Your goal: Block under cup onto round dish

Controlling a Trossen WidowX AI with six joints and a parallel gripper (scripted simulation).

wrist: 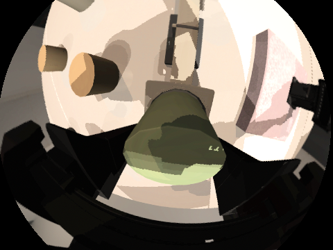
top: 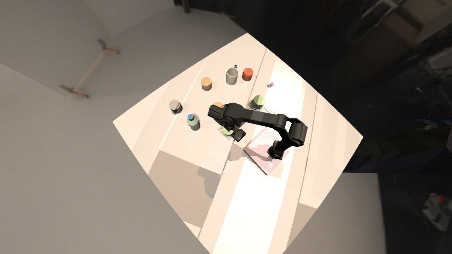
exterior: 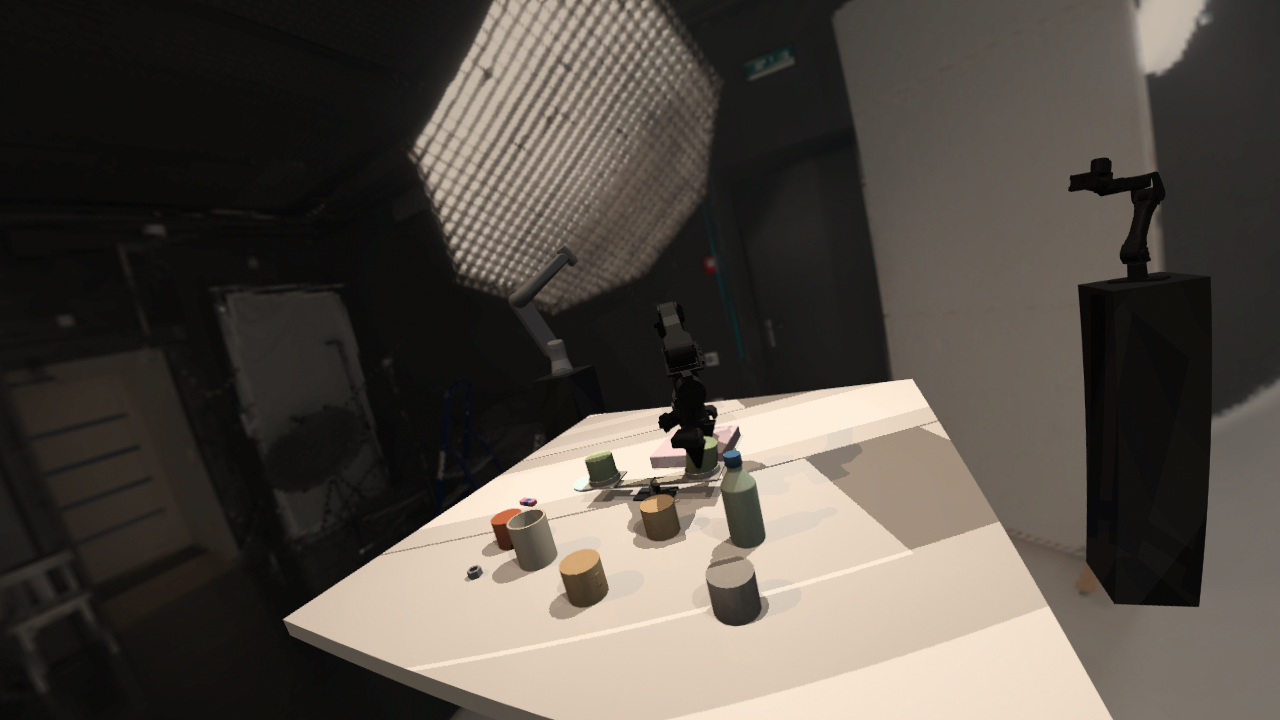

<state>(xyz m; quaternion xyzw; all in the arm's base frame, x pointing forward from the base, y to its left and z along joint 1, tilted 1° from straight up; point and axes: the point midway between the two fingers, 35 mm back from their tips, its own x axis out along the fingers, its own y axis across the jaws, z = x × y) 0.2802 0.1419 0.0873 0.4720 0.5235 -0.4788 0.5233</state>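
Note:
My gripper (top: 230,129) (exterior: 698,450) (wrist: 174,132) is shut on a green cup (top: 226,132) (exterior: 706,457) (wrist: 177,146), its fingers on either side. This cup is upright over the pan at one end of the balance (exterior: 652,493) (wrist: 152,89); I cannot tell whether it touches the pan. That end stands higher and the beam slopes down to the other end. The identical green cup (top: 258,102) (exterior: 600,469) stands there, leaning slightly. The pale round dish (top: 271,107) (exterior: 584,484) lies close beside that cup, with nothing seen on it. The block is hidden.
A pink slab (top: 262,141) (exterior: 665,457) (wrist: 274,76) lies by the arm's base. A green bottle (top: 193,123) (exterior: 742,512), a tan can (exterior: 659,518) (wrist: 94,74), another tan can (top: 206,84), a grey can (top: 175,106), an open beaker (top: 231,77) and a red can (top: 247,74) stand around.

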